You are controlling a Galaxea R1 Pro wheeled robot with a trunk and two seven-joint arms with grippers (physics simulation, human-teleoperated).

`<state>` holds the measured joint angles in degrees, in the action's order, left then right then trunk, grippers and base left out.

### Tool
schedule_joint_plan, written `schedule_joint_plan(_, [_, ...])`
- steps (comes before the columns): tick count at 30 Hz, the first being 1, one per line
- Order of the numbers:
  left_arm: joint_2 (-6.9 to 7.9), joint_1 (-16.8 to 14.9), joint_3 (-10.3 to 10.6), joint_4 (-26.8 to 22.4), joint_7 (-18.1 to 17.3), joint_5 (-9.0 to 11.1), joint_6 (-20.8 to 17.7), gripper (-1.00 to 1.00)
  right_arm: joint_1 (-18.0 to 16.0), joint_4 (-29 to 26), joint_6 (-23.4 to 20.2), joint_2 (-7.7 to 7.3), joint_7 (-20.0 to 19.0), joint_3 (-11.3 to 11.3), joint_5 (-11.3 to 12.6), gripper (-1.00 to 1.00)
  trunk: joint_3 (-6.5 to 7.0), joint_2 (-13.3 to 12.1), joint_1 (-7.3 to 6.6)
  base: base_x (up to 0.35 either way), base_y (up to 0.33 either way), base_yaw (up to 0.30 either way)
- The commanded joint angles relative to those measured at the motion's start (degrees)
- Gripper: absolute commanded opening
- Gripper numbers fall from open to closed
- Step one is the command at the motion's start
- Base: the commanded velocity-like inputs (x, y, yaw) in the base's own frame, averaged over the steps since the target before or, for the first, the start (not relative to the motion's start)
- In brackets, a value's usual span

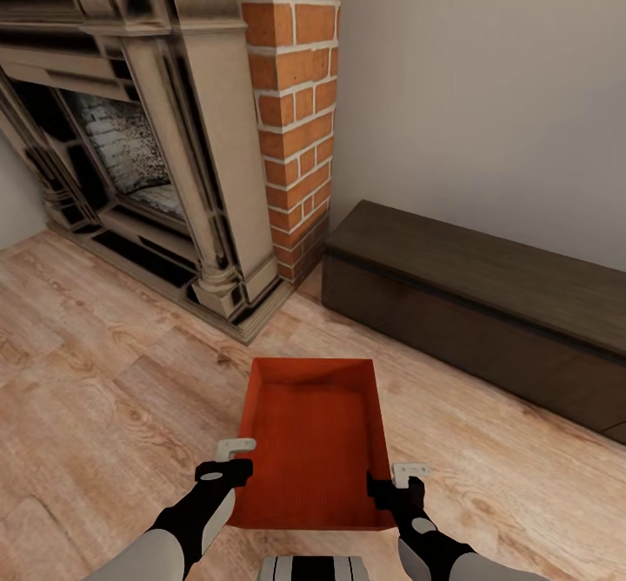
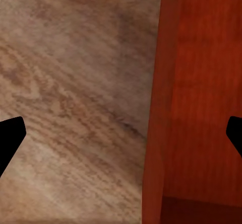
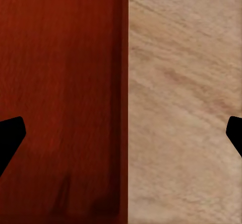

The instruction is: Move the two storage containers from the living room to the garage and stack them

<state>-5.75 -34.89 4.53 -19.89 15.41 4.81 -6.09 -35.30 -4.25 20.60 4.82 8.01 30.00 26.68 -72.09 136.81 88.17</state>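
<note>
I had one orange-red storage container (image 1: 315,437) between my two arms, low over the light wood-plank floor (image 1: 96,407) of the living room, near the brick fireplace (image 1: 291,111) at the far left and the long dark bench (image 1: 487,303) along the far right wall. My left pincer (image 1: 235,459) sat at the tray's left long wall and my right pincer (image 1: 398,481) at its right long wall, both close to the near end. I judged this two-sided hold was chosen because the tray is long with thin low walls, so a grip on each side would keep it level for the trip to the garage.

In each wrist view the tray wall ran between my dark fingertips (image 2: 11,136), which stood wide apart on either side of it. So both pincers were spread, straddling the walls and not clamped on them. Whether the tray rested on the floor or hung just above it, I could not tell.

I could read no brand, label or writing on anything.
</note>
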Motion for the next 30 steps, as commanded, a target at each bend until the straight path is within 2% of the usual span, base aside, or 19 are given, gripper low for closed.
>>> schedule_joint_plan(1, [0.04,0.0,0.5,-0.1,0.4,0.5,-0.3,1.00,0.0,0.0,0.1,0.01,0.3,0.5,0.4,1.00,-0.04,0.0,-0.01,0.000,0.000,0.000])
schedule_joint_plan(30, [-0.45,0.0,0.4,-0.1,0.3,0.3,-0.3,1.00,0.0,0.0,0.1,0.01,0.3,0.5,0.4,1.00,-0.04,0.0,-0.01,0.000,0.000,0.000])
